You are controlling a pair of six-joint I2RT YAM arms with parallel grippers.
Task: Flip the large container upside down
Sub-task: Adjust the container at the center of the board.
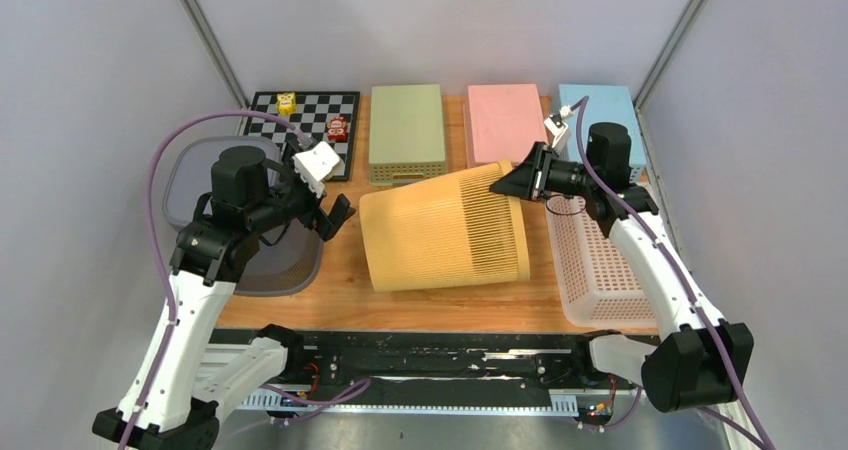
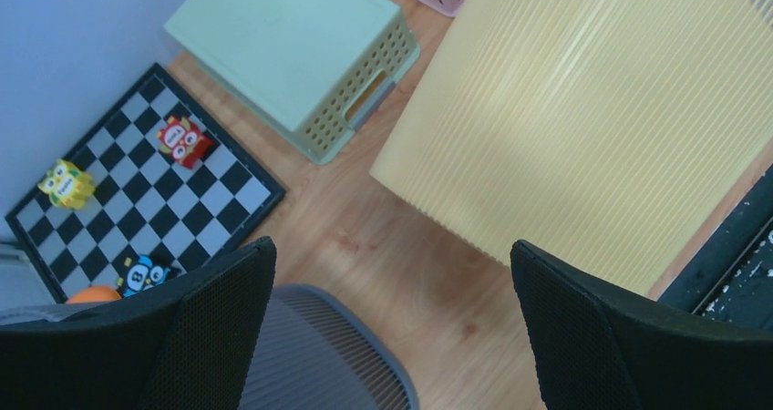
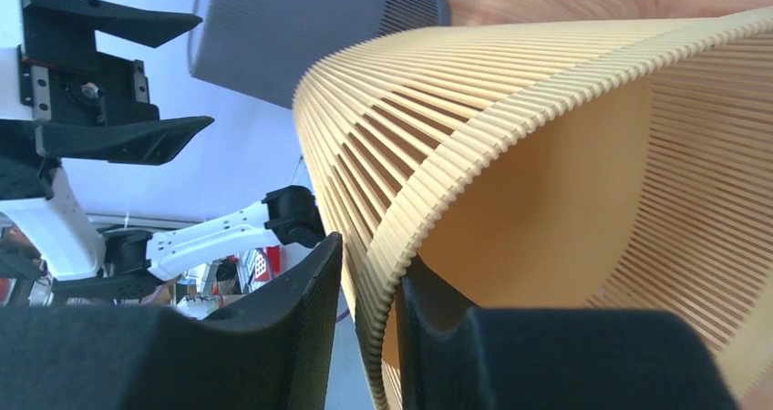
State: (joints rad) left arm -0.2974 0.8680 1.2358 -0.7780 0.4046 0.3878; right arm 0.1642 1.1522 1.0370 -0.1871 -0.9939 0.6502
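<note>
Just in front of the green box: yellow basket, lying on its side (slightly askew).
Long axis: left to right, roughly along the box's front edge.
Base: faces left.
Mouth: faces right.
Right gripper: fingers straddle the rim, barely parted; grip unclear.
Left gripper: wide open, empty, front-left of the box.

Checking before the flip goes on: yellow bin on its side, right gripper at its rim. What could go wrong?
The right gripper straddles only the thin rim of the yellow container, so it may slip off. Lying on its side, with the open left gripper clear of it, the container could roll toward the green box.
</note>
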